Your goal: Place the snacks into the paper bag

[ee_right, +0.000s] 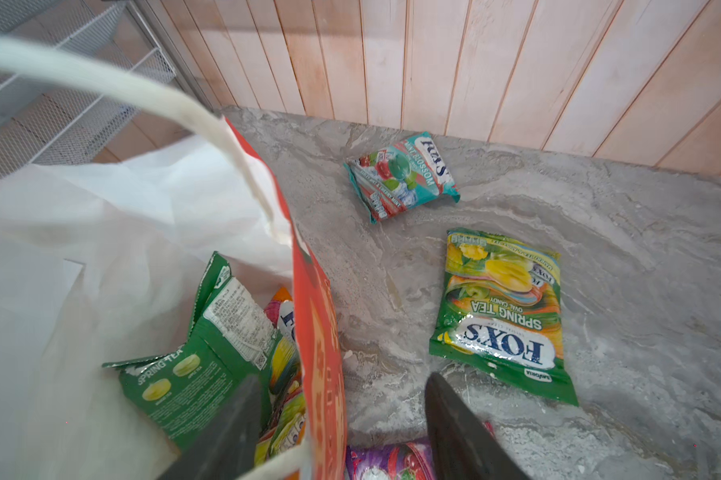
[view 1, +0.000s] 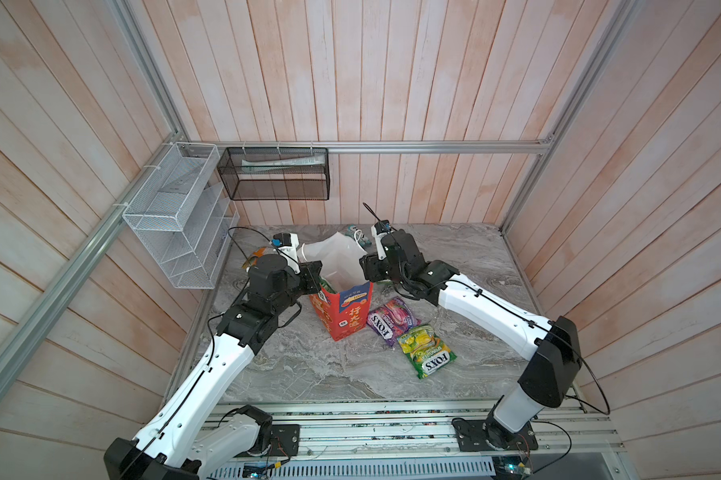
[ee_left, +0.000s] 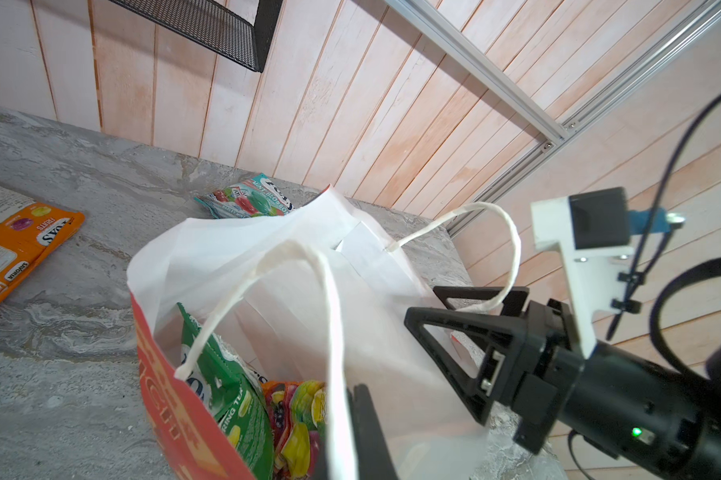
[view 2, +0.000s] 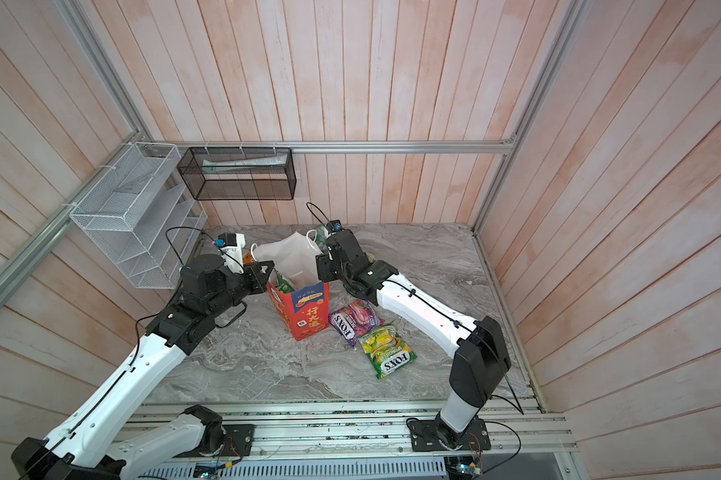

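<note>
Two snacks at least sit inside the bag (ee_left: 165, 399): a green pouch (ee_left: 230, 374) leaning on its red wall and a fruit pouch (ee_left: 296, 415) beside it. Only the wrist views see that deep. In both top views just a green corner shows in the white mouth. The bag stands upright in the middle of the table (view 1: 309, 374), mouth wide.

Five more snacks lie outside. The purple pouch (view 1: 390, 320) is just beside the bag's right foot, with the yellow-green pouch (view 1: 426, 352) touching its near end. A Spring Tea pouch (ee_right: 500, 316) lies flat farther back. The right wrist view shows it whole, while from above the right arm hides nearly all of it. The teal pouch (ee_right: 404, 176) rests near the back wall. The orange pouch (ee_left: 18, 249) lies near the table's left edge, half covered by the left arm in the top views.

Bare marble runs across the front and the right side to the frame rail.

The right gripper (ee_right: 344, 376) is spread astride the bag's right wall. One finger is inside, over the green pouch, and the other is outside above the table, with the Spring Tea pouch just beyond its tip. The left gripper (view 1: 316, 271) is pressed together at the bag's left rim. The left wrist view shows a cord handle (ee_left: 334, 332) running down between its fingers.
</note>
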You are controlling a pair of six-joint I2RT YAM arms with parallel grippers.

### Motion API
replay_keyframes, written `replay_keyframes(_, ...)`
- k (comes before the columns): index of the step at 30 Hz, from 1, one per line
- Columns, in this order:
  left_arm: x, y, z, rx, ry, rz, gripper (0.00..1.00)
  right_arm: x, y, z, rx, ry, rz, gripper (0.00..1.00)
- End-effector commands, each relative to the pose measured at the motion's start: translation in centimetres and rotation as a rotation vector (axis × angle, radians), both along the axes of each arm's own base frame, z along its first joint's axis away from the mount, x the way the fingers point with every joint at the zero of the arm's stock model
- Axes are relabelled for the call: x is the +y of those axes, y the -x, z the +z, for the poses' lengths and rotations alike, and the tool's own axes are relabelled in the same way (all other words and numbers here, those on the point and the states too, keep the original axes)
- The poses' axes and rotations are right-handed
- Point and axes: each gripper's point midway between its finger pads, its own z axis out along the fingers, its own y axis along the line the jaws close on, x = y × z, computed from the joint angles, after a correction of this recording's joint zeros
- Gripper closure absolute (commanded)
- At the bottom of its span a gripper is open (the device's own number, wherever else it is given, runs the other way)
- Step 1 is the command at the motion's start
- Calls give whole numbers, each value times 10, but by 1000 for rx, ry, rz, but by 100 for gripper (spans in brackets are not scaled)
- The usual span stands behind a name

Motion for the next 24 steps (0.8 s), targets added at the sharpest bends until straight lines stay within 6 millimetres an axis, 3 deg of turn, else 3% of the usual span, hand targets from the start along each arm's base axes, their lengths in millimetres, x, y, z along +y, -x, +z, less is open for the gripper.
replay_keyframes(1, -7, 5, 14, -59, 24, -47, 100, 0, -1, -13, 58, 24, 7, 53)
replay_keyframes(5, -7, 5, 14, -62, 21, -40, 100, 4, 2, -12, 66, -6, 38, 78)
replay_keyframes(11, -7, 3, 17, -63, 20, -38, 100, 5, 13, 13, 55, -51, 84, 97)
replay_keyframes(15, -12, 1, 21, -60, 26, -59, 100, 4, 18, 23, 54, -62, 95, 97)
replay_keyframes(16, -12, 1, 19, -57, 25, -61, 100, 3, 19, 26, 50, -66, 93, 91)
replay_keyframes(17, -13, 0, 19, -55, 25, -62, 100, 2, 19, 27, 47, -70, 93, 77)
replay_keyframes(18, -13, -1, 19, -53, 24, -61, 100, 3, 19, 28, 45, -72, 94, 70)
replay_keyframes(24, -12, -1, 15, -50, 19, -54, 100, -4, 21, 38, 18, -65, 84, 64)
